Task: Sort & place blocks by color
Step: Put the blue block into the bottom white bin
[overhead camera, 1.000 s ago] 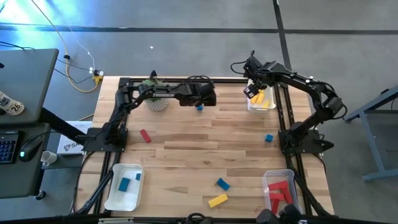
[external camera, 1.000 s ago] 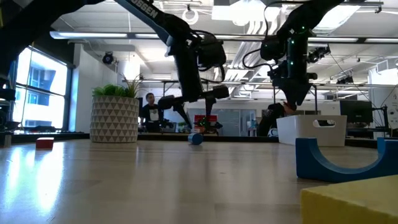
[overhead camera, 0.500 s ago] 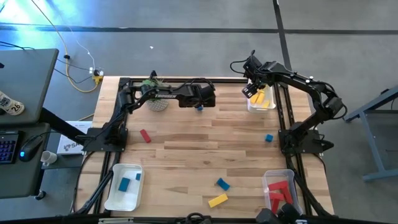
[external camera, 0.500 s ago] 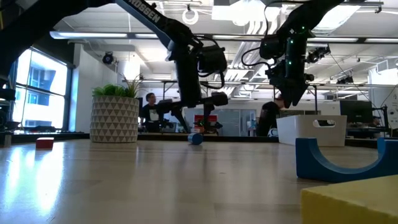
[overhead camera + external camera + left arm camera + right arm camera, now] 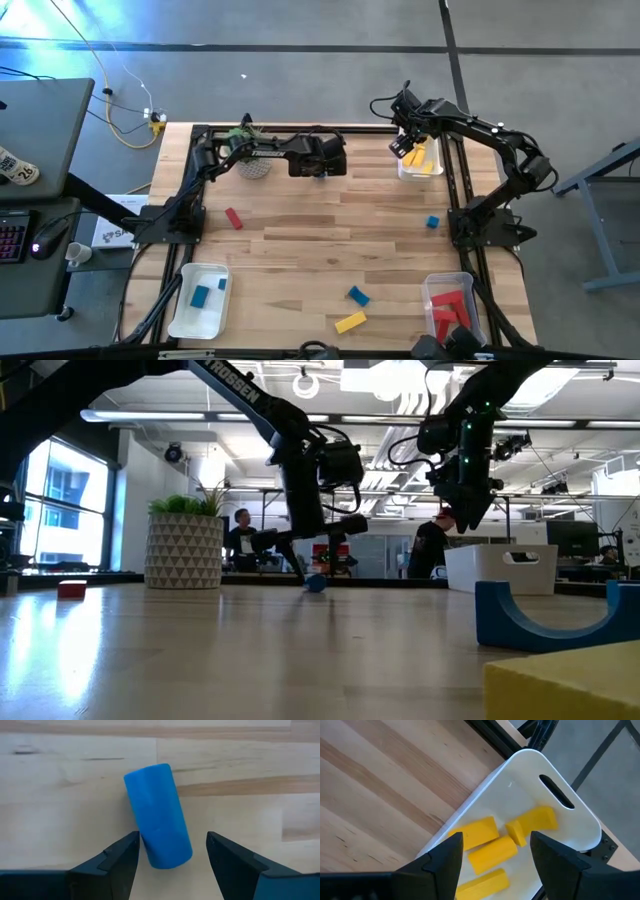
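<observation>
My left gripper (image 5: 172, 837) is open and low over the far middle of the table (image 5: 320, 168). Its fingers stand on either side of a blue cylinder (image 5: 157, 815), which lies on its side on the wood (image 5: 316, 583); I cannot tell whether a finger touches it. My right gripper (image 5: 496, 840) is open and empty, hovering above the white tray (image 5: 530, 775) at the far right (image 5: 405, 148), which holds several yellow blocks (image 5: 480, 832). Loose on the table lie a red bar (image 5: 233, 218), two blue blocks (image 5: 432, 222) (image 5: 358, 295) and a yellow bar (image 5: 350, 322).
A potted plant (image 5: 252, 160) stands just left of my left gripper. A white tray with blue blocks (image 5: 200, 298) sits at the near left, and a clear tray with red blocks (image 5: 450, 305) at the near right. People show in the room behind (image 5: 432, 550).
My left gripper has come down over the blue cylinder, which now lies between its open fingers and is mostly hidden under the gripper in the high view. The cylinder has stayed in place.
</observation>
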